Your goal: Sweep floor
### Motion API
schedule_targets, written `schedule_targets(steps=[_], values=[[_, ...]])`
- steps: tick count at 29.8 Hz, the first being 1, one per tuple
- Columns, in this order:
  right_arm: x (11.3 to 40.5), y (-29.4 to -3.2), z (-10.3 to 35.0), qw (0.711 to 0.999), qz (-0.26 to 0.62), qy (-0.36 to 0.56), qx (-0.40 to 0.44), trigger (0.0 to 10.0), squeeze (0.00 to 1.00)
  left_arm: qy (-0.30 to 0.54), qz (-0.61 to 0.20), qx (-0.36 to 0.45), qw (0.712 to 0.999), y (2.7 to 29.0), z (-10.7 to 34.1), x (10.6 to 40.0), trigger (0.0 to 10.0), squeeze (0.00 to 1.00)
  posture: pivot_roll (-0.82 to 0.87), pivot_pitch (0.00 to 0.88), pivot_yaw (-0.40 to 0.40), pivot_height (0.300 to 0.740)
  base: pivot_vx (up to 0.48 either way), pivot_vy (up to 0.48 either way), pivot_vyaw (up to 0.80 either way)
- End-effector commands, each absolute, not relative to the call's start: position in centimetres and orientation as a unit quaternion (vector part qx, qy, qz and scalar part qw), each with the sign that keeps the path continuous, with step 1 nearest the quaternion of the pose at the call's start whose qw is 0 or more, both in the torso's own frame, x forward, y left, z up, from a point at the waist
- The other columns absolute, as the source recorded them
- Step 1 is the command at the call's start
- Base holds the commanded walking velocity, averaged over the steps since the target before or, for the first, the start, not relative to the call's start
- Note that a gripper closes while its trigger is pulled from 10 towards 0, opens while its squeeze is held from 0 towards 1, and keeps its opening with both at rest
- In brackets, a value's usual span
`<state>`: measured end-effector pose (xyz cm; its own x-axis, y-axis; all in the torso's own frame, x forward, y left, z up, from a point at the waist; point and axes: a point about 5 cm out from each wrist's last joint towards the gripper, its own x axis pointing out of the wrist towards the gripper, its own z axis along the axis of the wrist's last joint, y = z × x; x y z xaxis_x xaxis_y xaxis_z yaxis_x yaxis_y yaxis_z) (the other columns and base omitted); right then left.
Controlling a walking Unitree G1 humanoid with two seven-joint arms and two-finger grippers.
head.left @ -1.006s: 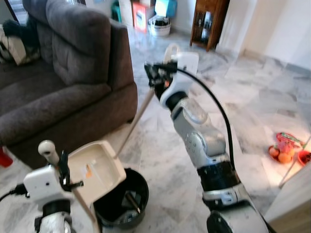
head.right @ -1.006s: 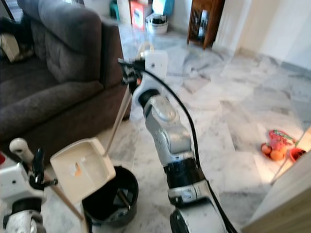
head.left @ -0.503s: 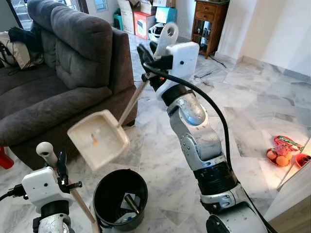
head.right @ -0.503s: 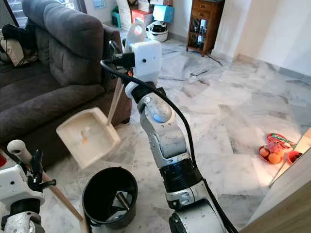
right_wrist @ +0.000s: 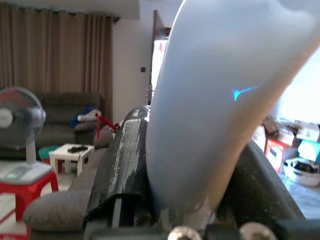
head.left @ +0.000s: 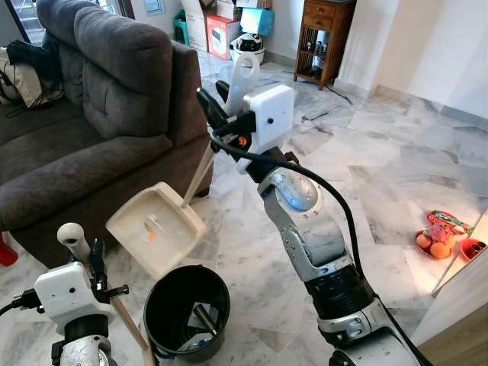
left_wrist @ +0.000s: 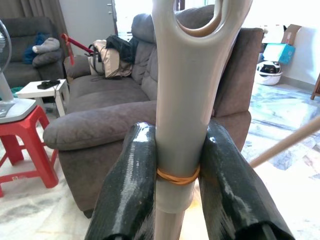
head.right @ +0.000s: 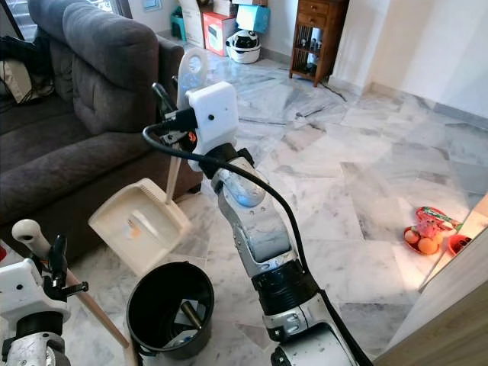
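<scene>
Two black fingers of the right gripper [head.left: 216, 114] are clamped on the pale handle of a dustpan [head.left: 157, 227], whose cream tray hangs tilted just above a black bin [head.left: 185, 311] on the marble floor [head.left: 381, 183]. Near the bin, the left gripper [left_wrist: 176, 170] is closed round a grey broom handle [left_wrist: 187, 100] with a rubber band. Behind them stands a grey sofa [head.left: 91, 130]. Well apart, oranges [head.left: 435, 245] lie beside red packets.

A grey sofa [head.left: 91, 114] is seen at left; a wooden cabinet [head.left: 324, 34], boxes [head.left: 221, 27] and fruit [head.left: 436, 242] are seen beyond.
</scene>
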<state>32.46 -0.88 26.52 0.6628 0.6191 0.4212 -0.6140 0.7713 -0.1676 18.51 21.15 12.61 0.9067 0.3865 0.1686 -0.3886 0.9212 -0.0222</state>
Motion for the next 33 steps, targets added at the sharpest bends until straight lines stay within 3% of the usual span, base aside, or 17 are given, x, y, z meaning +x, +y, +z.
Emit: schedule_targets(steps=[1,5,33], values=[[31.6,-0.6,28.1,0.891,0.351,-0.289,-0.009,10.0,0.00,-0.107,0.191,0.005,0.976,21.0,13.4,18.6,10.0,0.00,0.01,0.028,0.048,0.740,0.000,0.000,0.00],[30.9,-0.3,27.7,0.867,0.387,-0.308,-0.048,10.0,0.00,-0.106,0.192,0.005,0.976,21.0,13.4,18.5,10.0,0.00,0.02,0.031,0.047,0.740,0.000,0.000,0.00],[30.4,-1.2,26.8,0.808,0.470,-0.327,-0.136,10.0,0.00,-0.105,0.192,0.006,0.976,21.0,13.4,18.4,10.0,0.00,0.02,0.036,0.055,0.740,0.000,0.000,0.00]])
